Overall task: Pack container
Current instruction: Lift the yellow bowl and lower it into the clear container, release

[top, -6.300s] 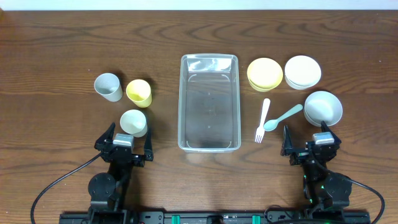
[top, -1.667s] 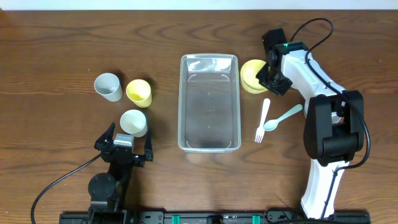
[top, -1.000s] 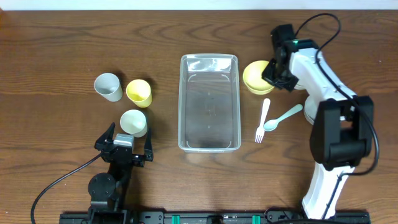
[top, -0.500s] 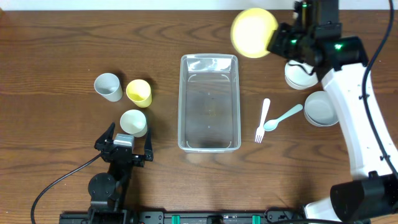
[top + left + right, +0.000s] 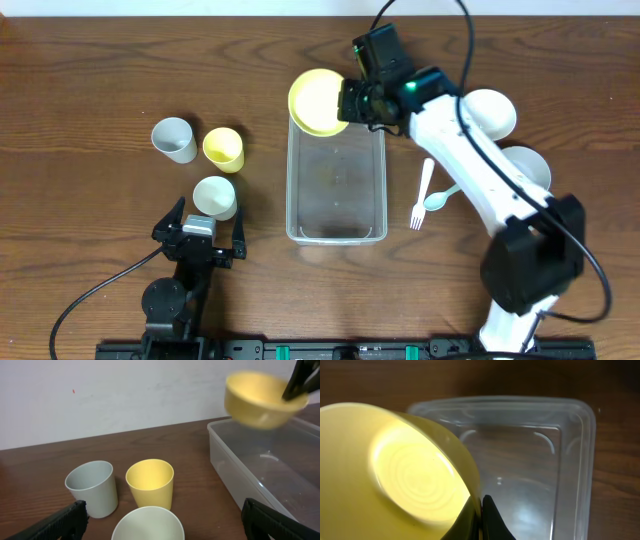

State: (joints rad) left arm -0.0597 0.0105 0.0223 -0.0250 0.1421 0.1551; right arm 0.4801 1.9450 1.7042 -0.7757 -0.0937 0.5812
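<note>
**Yellow bowl carried to the far end of the container**

Since half a second ago, the right arm has swung left and the yellow bowl (image 5: 320,102) has come from beyond the tub's far right corner to hang over its far left corner. Cups, cutlery and left arm have not shifted.

Right gripper (image 5: 347,101): in the wrist view, its fingers are pinched on the bowl's rim, wall between them. The bowl is tilted, with its opening partly towards the overhead camera. It is in the air and not touching the tub.

Left gripper (image 5: 203,222): fingers spread wide, holding nothing, parked just behind the pale green cup (image 5: 214,197).

The container (image 5: 337,190) sits mid-table between the arms, apparently empty, its long axis running from the robot's near side to the far side.

Key relation: the bowl overlaps the far short rim and juts past it, so the free floor lies below it and towards the near side. We judge the next move needs a short pull along the long axis before lowering, or the bowl could land on the rim. The right arm is the obvious one, as it already has the bowl.

The grey cup (image 5: 174,139), yellow cup (image 5: 223,148), fork (image 5: 423,195) and white bowl (image 5: 487,113) are still unpacked, so the task is at an early stage.
</note>
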